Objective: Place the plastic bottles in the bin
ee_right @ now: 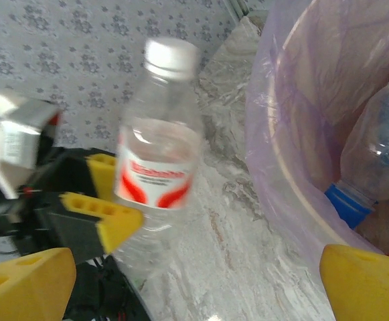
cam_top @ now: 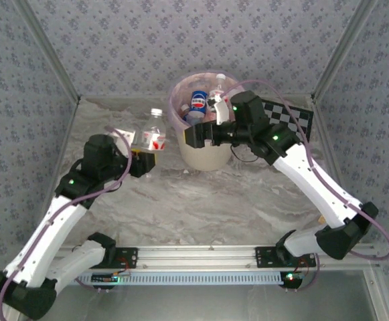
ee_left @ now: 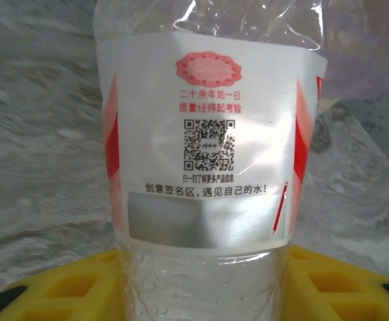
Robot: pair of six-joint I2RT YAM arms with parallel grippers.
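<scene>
One bottle (cam_top: 152,136) is in play. The left jaws are closed on its lower body and hold it upright, white cap up, above the worktop (cam_top: 214,200) just left of the bin (cam_top: 207,159), which stands at the middle of the far edge. I judge the low grip leaves the neck and label free, so the right jaws can take the bottle by its upper part. Several bottles (cam_top: 199,101) already lie inside.

The right jaws are spread wide with nothing between them. They hang by the bin's near-left wall and face the held bottle, probably moving in to take it from the left jaws.

The left wrist view shows the back of the label (ee_left: 207,167), with a QR code and red print, and yellow pads (ee_left: 67,287) on either side of the clear base. The right wrist view shows the bottle's (ee_right: 157,167) red front label, the liner over the rim (ee_right: 281,134) and a blue-capped bottle (ee_right: 375,160) inside. The top view shows the small gap between bottle and rim, and a checkerboard (cam_top: 288,117) beyond the bin, towards the far right corner.
</scene>
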